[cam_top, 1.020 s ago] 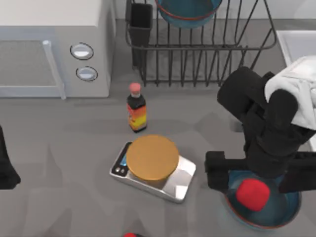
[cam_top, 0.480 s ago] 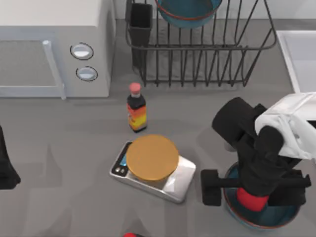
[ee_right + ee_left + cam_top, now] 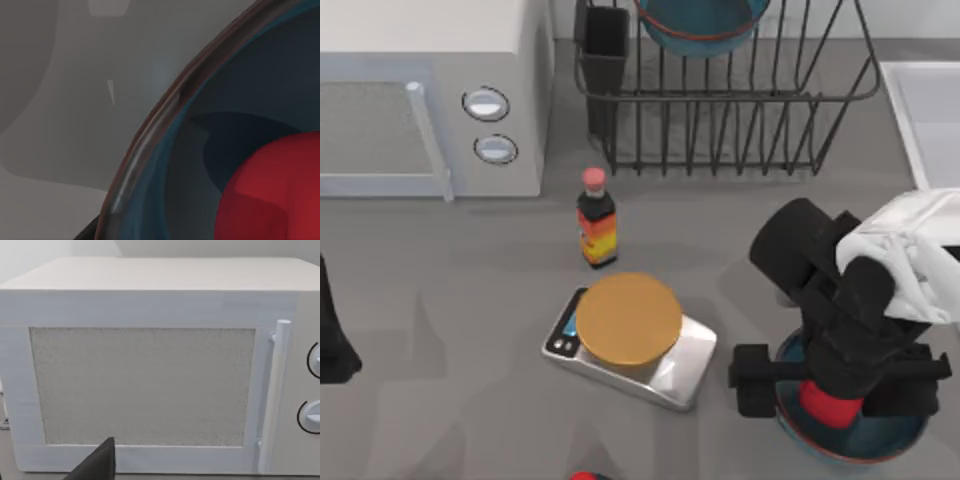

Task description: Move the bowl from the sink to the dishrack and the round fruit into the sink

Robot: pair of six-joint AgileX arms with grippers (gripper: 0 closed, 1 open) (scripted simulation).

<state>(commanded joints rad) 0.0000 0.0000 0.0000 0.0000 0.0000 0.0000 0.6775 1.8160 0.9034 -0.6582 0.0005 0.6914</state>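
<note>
Your round fruit [image 3: 825, 402], the bright-red ball, sits inside the dark-blue bowl [image 3: 880, 440] on the desk [image 3: 470, 300], just right of the kitchen scale [image 3: 630, 340]. The right wrist view sees the fruit [image 3: 275, 190] low in the bowl's hollow, inside the reddish-brown rim [image 3: 150, 130]. Your right gripper [image 3: 835, 385] is down over the bowl, its two black fingers standing apart, one on each side of the fruit, not yet closed on it.

Against the frame a second ago, the gripper has dropped from above the bowl into it, and the arm now covers the upper half of the fruit. Since half a second ago it has barely shifted; the fruit and the bowl lie where they were.

The right arm reaches in from the right of the scale, its black wrist bent steeply down and its white section behind it.

Beyond the scale stands the black wire dishrack [image 3: 740, 130], holding a second blue bowl [image 3: 700, 25]; the sink [image 3: 920, 110] lies further right of the scale. A red-capped sauce bottle [image 3: 596, 228] stands just behind the scale, and the microwave [image 3: 420, 100] sits to the scale's far left.

Your left arm [image 3: 332, 340] stays parked well left of the scale, its camera facing the microwave door [image 3: 145, 390].
</note>
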